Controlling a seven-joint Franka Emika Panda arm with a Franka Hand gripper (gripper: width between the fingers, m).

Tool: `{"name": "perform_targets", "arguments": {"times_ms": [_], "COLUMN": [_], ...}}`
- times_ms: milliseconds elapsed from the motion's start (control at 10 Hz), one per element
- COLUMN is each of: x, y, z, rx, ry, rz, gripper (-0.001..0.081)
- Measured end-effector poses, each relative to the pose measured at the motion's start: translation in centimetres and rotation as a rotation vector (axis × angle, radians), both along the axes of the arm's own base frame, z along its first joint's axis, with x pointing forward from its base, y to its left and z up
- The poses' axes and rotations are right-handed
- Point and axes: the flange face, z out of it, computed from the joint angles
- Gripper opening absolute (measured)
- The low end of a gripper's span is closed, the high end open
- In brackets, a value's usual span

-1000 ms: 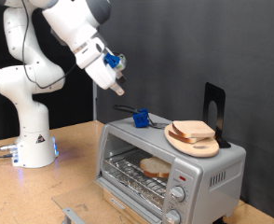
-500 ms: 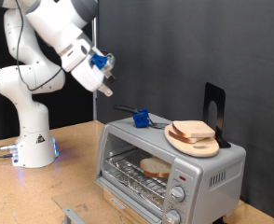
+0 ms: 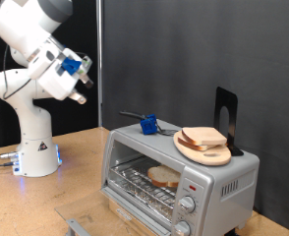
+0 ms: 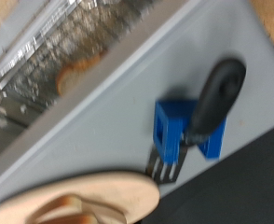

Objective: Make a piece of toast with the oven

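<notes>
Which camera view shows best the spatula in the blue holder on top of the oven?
The wrist view: the spatula shows large, black handle and slotted blade clear in the blue holder. The exterior view shows it small on the oven.

A robot lab: a Franka arm [image 3: 31, 59] on a plywood bench [image 3: 46, 202] against black curtains [image 3: 203, 49].

The oven [image 3: 179, 172] is silver-grey with a clear glass door; a small red light [image 3: 192, 187] shows by its grey knobs [image 3: 187, 206]. The toast [image 3: 165, 177] inside is pale with a light brown crust. On top, a tan wooden plate [image 3: 203, 149] carries pale bread [image 3: 203, 137]. A black slotted spatula sits in a blue holder [image 4: 185, 132]. The arm [image 3: 31, 59] is white, its tool [image 3: 77, 96] blue-trimmed with pale tips. The table [image 3: 66, 197] is light brown wood.
</notes>
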Motion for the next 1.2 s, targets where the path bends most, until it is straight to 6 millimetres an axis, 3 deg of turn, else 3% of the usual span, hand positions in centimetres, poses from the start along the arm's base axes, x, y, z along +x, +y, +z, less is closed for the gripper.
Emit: {"name": "perform_targets", "arguments": {"times_ms": [200,300,500,800,1000,1200], "x": [-1.4,-1.3,-1.8,-0.3,-0.1,0.0], "y": [-2.2,-2.0,-0.9,-3.0,-2.7,-3.3], "z": [-0.3,-0.3,-1.0,-3.5,-3.2,-3.0], "rx": [0.009,0.008,0.108,0.274,0.270,0.389], "ry": [0.006,0.012,0.218,0.526,0.469,0.450], "rz": [0.000,0.001,0.053,0.060,0.015,-0.202], "gripper": [0.0800,0.0800,0.0800,0.0800,0.0800,0.0800]}}
